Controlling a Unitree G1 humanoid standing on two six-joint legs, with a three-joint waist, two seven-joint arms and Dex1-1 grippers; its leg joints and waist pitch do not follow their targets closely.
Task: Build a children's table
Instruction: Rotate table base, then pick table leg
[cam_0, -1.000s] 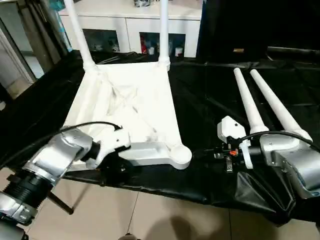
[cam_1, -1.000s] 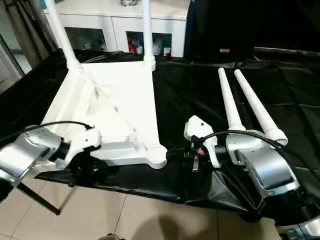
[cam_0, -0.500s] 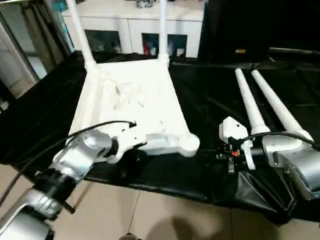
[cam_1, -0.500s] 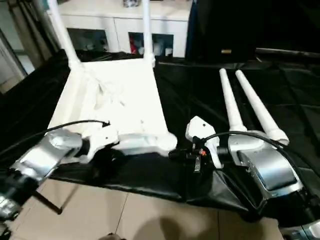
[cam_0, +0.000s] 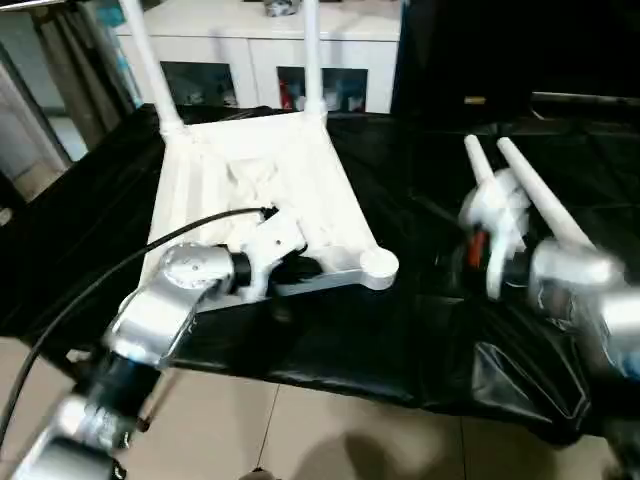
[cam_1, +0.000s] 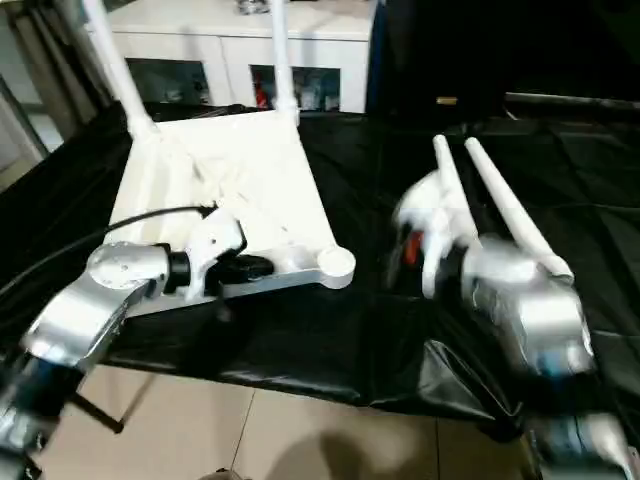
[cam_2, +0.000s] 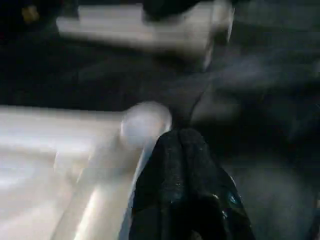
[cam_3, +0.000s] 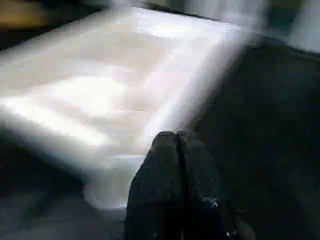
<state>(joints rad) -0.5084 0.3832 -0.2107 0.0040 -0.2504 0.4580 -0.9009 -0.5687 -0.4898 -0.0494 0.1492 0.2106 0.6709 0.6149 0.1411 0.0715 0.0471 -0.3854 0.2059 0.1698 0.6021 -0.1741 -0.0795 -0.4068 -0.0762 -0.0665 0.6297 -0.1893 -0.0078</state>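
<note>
Black fingers pressed together, empty: the left claw (cam_0: 300, 268) moves just above the near rim of the upturned children's table (cam_0: 262, 190), centre-left on the black-draped desk (cam_0: 420, 330). The right claw (cam_3: 176, 150), shut too, hangs right of it by two loose legs (cam_0: 540, 205). A second ago the left sat lower-left; more shoving could skid the table off.

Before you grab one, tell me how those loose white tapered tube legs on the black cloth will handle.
The two loose white tapered plastic tube legs are round, so a sideways nudge would probably roll them, curving because they taper. They look stiff and hollow, likely light. Smooth plastic may slip in the shut right gripper fingers; the wrinkled black cloth might slow rolling.
</note>
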